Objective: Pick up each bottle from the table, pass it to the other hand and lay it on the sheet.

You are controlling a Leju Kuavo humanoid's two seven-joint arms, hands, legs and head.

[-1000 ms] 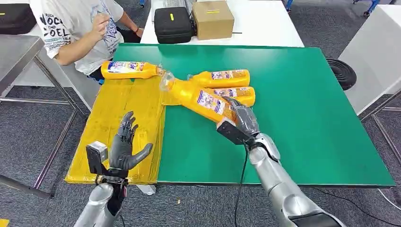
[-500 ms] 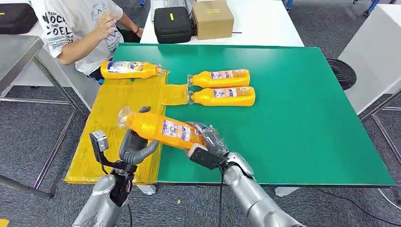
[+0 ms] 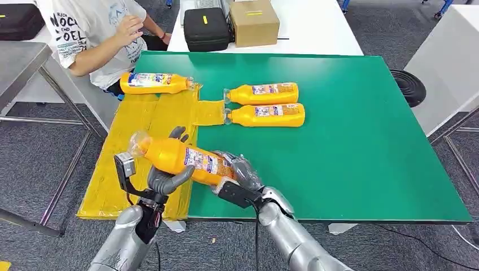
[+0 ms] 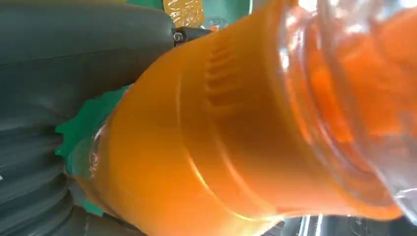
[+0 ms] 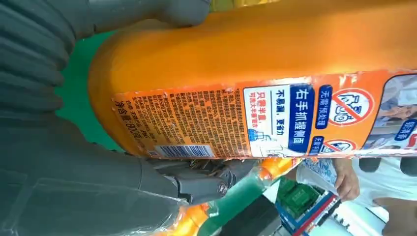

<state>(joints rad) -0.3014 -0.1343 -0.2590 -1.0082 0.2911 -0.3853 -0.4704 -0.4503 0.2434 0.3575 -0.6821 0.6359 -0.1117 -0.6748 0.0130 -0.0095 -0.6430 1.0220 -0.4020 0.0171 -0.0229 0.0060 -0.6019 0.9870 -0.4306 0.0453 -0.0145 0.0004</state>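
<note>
My right hand grips the bottle's base, its length running leftward, neck end lying in my left hand's loosely curled fingers.

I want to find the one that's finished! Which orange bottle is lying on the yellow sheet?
The far bottle, nearest the person. Two others lie on the green table; another's held.

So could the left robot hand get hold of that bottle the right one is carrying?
Probably yes: the left robot hand is already right under the bottle near its neck, fingers curling around it, while the right robot hand holds the base.
</note>
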